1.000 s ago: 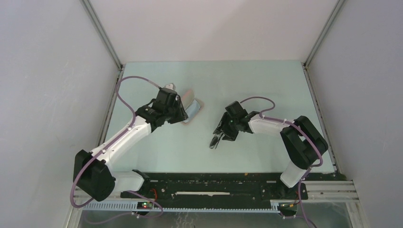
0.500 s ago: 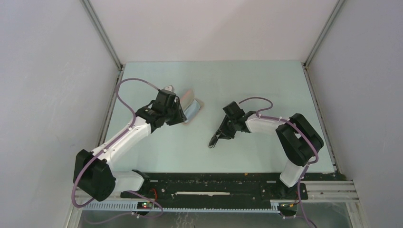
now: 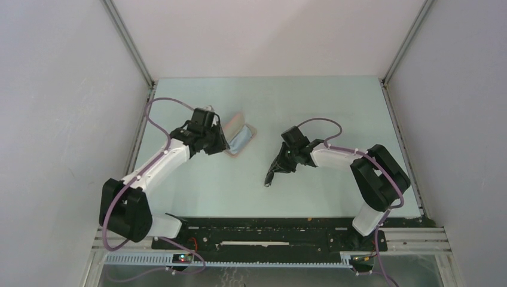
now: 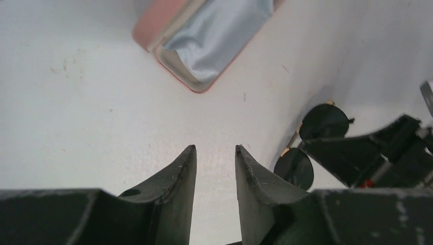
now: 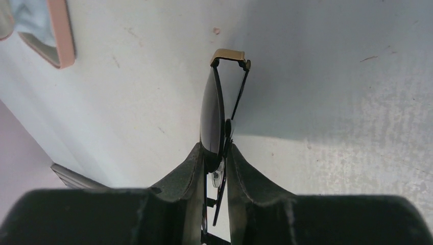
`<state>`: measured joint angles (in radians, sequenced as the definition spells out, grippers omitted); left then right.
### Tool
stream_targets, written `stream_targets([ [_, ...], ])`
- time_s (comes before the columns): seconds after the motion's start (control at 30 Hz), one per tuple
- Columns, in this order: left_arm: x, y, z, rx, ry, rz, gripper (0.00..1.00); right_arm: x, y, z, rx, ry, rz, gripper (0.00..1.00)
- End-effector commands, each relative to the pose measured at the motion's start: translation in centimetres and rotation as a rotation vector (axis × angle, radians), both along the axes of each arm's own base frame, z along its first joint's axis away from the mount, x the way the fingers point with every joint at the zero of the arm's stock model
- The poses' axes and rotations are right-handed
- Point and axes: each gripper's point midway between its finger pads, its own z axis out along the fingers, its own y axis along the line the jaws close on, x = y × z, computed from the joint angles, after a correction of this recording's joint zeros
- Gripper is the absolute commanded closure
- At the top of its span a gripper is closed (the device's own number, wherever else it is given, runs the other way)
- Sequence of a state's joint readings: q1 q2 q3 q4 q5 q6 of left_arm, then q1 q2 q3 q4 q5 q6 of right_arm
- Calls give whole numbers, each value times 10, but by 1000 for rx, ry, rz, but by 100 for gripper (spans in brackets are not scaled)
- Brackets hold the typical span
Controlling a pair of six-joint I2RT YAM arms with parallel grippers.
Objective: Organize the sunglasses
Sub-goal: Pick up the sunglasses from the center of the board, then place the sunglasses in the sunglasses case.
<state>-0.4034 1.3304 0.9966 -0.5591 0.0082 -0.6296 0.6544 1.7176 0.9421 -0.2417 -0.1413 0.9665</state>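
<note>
The sunglasses (image 5: 212, 109), a small black pair with round dark lenses, are folded and pinched between the fingers of my right gripper (image 5: 215, 148). In the top view the right gripper (image 3: 278, 167) holds the sunglasses (image 3: 269, 178) low over the table's middle. The salmon-pink case (image 3: 234, 136) lies open to the left with a grey-blue cloth (image 4: 219, 30) inside it. My left gripper (image 4: 214, 148) is open and empty, a short way from the case's near end (image 4: 189, 84). In the top view the left gripper (image 3: 220, 143) sits at the case's left side.
The left wrist view shows the sunglasses (image 4: 312, 145) and the right gripper's black body (image 4: 378, 153) at the right. The pink case (image 5: 60, 35) shows at the right wrist view's top left. Grey walls enclose the pale green table (image 3: 335, 107).
My left gripper has moved only slightly and is still at the left side of the cloth-lined case. My right gripper, still holding the sunglasses, has hardly moved.
</note>
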Motion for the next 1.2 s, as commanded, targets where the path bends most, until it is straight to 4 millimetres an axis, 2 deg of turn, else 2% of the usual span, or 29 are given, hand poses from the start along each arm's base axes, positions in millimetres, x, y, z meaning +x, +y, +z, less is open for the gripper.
stream_targets([
  [0.0,36,11,32,-60,-63,20,61,17,15,48,89,-148,85,76],
  [0.17,66,32,47,-94,-72,77,62,29,31,71,140,-187,118,76],
  [0.3,85,45,51,-114,-71,115,61,43,54,85,203,-189,137,76],
  [0.53,109,50,49,-148,-35,126,62,84,101,104,287,-217,123,76],
  [0.7,110,51,48,-155,-23,124,62,111,127,108,310,-229,94,75],
  [0.87,106,57,49,-150,-16,135,61,130,144,98,330,-209,45,75],
  [1.03,98,65,54,-151,-31,161,61,138,149,80,335,-163,-46,75],
  [1.17,92,63,54,-162,-27,140,61,142,152,72,329,-159,-99,74],
])
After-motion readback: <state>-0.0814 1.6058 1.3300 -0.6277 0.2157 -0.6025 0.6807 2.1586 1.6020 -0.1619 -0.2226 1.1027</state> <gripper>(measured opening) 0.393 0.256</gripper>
